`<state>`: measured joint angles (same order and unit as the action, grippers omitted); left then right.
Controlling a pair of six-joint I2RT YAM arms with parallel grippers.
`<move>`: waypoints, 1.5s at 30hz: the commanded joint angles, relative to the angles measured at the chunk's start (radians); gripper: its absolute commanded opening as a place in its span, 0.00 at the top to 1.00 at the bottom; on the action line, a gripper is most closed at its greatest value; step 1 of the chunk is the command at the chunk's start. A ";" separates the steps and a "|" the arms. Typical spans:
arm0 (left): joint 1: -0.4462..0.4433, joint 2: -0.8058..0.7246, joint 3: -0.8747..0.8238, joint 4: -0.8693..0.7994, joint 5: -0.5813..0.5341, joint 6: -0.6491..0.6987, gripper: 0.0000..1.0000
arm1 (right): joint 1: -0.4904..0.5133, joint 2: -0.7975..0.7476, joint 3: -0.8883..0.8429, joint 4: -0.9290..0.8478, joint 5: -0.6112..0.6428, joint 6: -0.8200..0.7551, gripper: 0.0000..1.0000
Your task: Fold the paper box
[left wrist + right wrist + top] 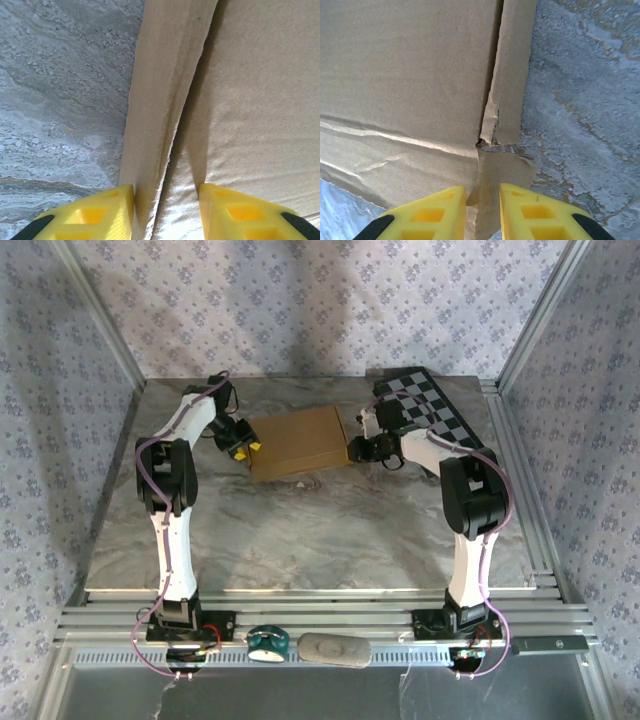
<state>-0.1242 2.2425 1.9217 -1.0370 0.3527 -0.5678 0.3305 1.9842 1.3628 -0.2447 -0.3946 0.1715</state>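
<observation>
Straddling the paper box's [298, 440] left wall with left gripper [243, 448] partly spread; right gripper partly open at its right front corner.

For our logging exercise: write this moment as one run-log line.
task: fold paper box | left pincer: astride left wall, gap showing | right pincer: partly open at right front corner | box: lid down, on table

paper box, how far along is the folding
Done: the paper box already stands as a shallow box, top panel down. In hand: the left gripper straddles its left side wall, the right gripper is partly open at a torn corner. To do: a dark gap along both sides shows those flaps are not tucked in.
</observation>
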 commanded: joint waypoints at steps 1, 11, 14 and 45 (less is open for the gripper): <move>0.001 0.054 0.000 -0.084 -0.035 0.019 0.62 | 0.002 -0.038 -0.047 0.070 0.025 -0.029 0.76; 0.001 0.058 0.002 -0.090 -0.031 0.018 0.63 | 0.003 -0.038 -0.058 0.074 -0.053 0.012 0.79; 0.001 0.058 0.003 -0.087 -0.028 0.016 0.63 | 0.007 -0.046 -0.057 0.058 -0.069 0.028 0.79; 0.006 -0.028 0.023 -0.059 -0.029 0.000 0.55 | 0.008 -0.121 -0.083 0.090 0.063 0.026 0.67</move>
<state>-0.1234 2.2471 1.9385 -1.0760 0.3473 -0.5598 0.3408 1.9419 1.2636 -0.1242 -0.3470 0.1871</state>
